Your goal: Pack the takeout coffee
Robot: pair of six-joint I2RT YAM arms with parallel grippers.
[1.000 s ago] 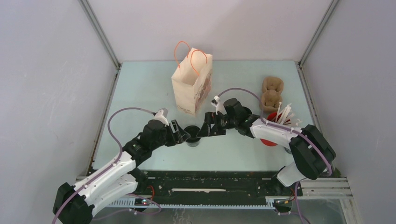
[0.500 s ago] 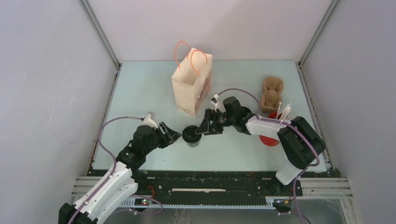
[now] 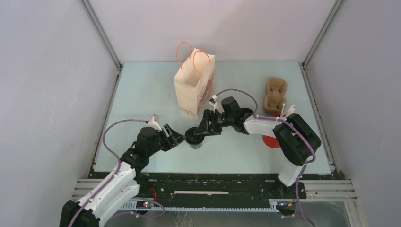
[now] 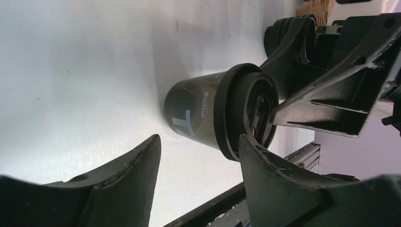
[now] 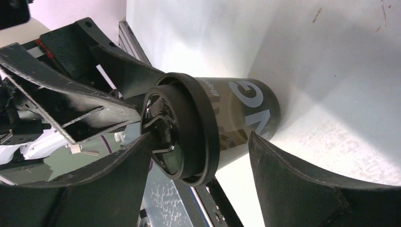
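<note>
One black cup upright, lid up, axis vertical; right hand wide, one finger over the lid, the other beside the cup; left hand wide.

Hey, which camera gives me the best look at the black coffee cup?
Left wrist: the coffee cup sits mid-frame, with its side, lid and "#coffee" print clear. Right wrist shows the cup larger, but its lid is partly hidden. Top external shows the cup only as a small dark shape.

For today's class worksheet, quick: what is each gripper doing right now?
Left gripper: open, holding nothing, facing the small round black disposable coffee cup.
Right gripper: open, one finger over that cup's lid, the other lower beside its wall.
</note>
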